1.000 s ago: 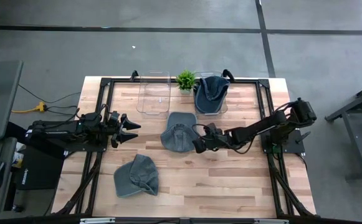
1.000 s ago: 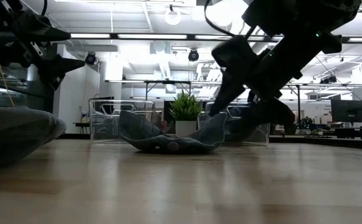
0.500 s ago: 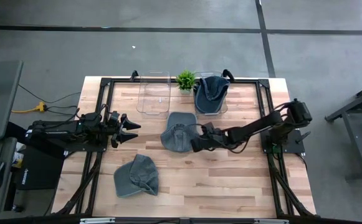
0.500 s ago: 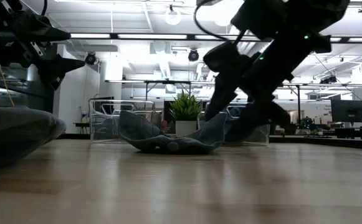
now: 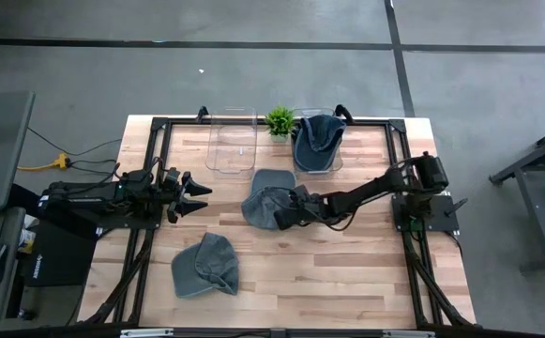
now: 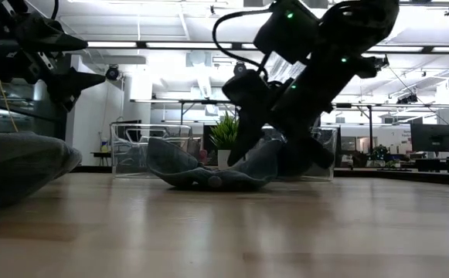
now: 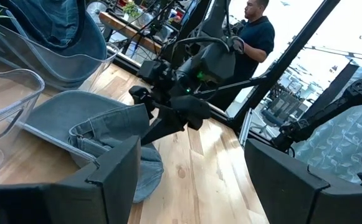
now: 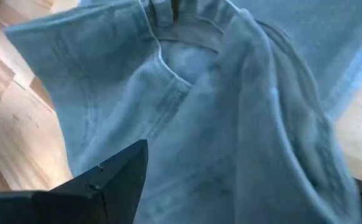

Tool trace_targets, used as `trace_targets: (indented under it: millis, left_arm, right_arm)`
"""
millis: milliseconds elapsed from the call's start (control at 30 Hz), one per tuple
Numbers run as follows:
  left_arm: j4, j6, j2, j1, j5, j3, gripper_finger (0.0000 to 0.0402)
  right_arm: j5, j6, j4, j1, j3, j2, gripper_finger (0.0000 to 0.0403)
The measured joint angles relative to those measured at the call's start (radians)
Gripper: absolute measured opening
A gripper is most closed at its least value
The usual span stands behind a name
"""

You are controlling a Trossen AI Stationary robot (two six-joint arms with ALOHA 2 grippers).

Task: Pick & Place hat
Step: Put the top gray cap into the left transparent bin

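Three grey-blue denim hats are in view. One hat (image 5: 261,199) lies upside down at the table's middle, its crown on the wood and its sides standing up (image 6: 209,174). A second hat (image 5: 206,266) lies near the front left. A third hat (image 5: 317,139) sits in the right clear bin. My right gripper (image 5: 282,214) is open and low at the middle hat's right side. In the right wrist view (image 8: 249,165) its fingers stand on either side of the hat's raised cloth (image 8: 199,93). My left gripper (image 5: 193,194) is open and empty above the table's left side. My right gripper comes slanting down from the table's right, and its open fingers (image 7: 148,115) stand around the middle hat's raised right edge (image 7: 115,118). I cannot tell whether they touch the cloth. The hat rests on the table.
An empty clear bin (image 5: 232,141) and a small potted plant (image 5: 280,120) stand at the far edge, beside the bin with the hat. A black frame (image 5: 155,127) runs round the table. A person (image 7: 252,34) stands beyond the table's right side.
My right gripper has moved toward the table's left edge and down, from beside the middle hat to its right edge, staying open. The hat has kept its place.
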Motion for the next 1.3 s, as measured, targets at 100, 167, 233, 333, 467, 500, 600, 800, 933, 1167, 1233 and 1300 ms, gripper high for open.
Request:
trace_targets:
  millis: [100, 167, 233, 333, 467, 500, 600, 800, 933, 1167, 1233, 1300]
  left_arm:
    - [0.0, 0.0, 0.0, 0.0, 0.0, 0.0, 0.0266]
    - [0.0, 0.0, 0.0, 0.0, 0.0, 0.0, 0.0266]
    - [0.0, 0.0, 0.0, 0.0, 0.0, 0.0, 0.0266]
    - [0.0, 0.0, 0.0, 0.0, 0.0, 0.0, 0.0266]
    - [0.0, 0.0, 0.0, 0.0, 0.0, 0.0, 0.0266]
    - [0.0, 0.0, 0.0, 0.0, 0.0, 0.0, 0.0266]
    - [0.0, 0.0, 0.0, 0.0, 0.0, 0.0, 0.0266]
    - [0.0, 0.0, 0.0, 0.0, 0.0, 0.0, 0.0266]
    - [0.0, 0.0, 0.0, 0.0, 0.0, 0.0, 0.0266]
    - [0.0, 0.0, 0.0, 0.0, 0.001, 0.0, 0.0266]
    - [0.0, 0.0, 0.0, 0.0, 0.001, 0.0, 0.0266]
    - [0.0, 0.0, 0.0, 0.0, 0.001, 0.0, 0.0266]
  right_arm:
    - [-0.019, 0.003, 0.003, -0.009, 0.021, 0.019, 0.0279]
    - [-0.037, 0.003, 0.001, -0.012, 0.028, 0.03, 0.0279]
    - [-0.047, 0.013, -0.003, -0.012, 0.03, 0.036, 0.0278]
    - [-0.056, 0.029, -0.013, -0.012, 0.031, 0.036, 0.0262]
    - [-0.078, 0.024, -0.025, -0.013, 0.031, 0.036, 0.0216]
    - [-0.086, 0.02, -0.026, -0.013, 0.031, 0.036, 0.02]
    - [-0.116, 0.003, -0.03, -0.013, 0.031, 0.036, 0.0143]
    - [-0.172, -0.056, -0.028, -0.01, 0.029, 0.037, 0.0015]
    - [-0.214, -0.076, -0.022, -0.011, 0.029, 0.037, 0.0007]
    - [-0.279, -0.177, -0.033, -0.01, 0.029, -0.037, 0.0003]
    - [-0.309, -0.236, -0.054, -0.01, 0.029, -0.076, 0.0002]
    - [-0.354, -0.314, -0.091, -0.012, 0.029, -0.117, 0.0002]
